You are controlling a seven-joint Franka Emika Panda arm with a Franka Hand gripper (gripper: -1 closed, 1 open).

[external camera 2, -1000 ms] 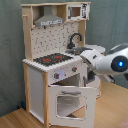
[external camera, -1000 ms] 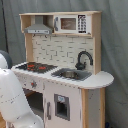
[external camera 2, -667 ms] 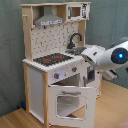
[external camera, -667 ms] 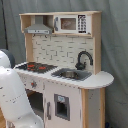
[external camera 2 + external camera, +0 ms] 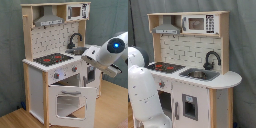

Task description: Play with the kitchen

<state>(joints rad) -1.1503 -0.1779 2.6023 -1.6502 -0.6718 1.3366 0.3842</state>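
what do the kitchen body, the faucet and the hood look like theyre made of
The kitchen looks like white-painted board with pale bare-wood edges and frame, matte. The faucet is black and faintly glossy, probably plastic, though painted metal can't be ruled out. The hood is flat grey, likely painted wood or plastic.

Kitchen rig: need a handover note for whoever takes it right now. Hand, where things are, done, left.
Hand: visible in the second exterior view, on the white arm, reaching in from the second exterior view's right towards the front of the kitchen, beside the counter.
Kitchen: upright against the grey curtain. The oven door hangs open, swung out sideways. The stovetop, sink and faucet look untouched, and nothing loose shows on the counter.
Done: oven is open.
Left: task is open-ended. Check what the hand is doing before moving; probably close the door next.
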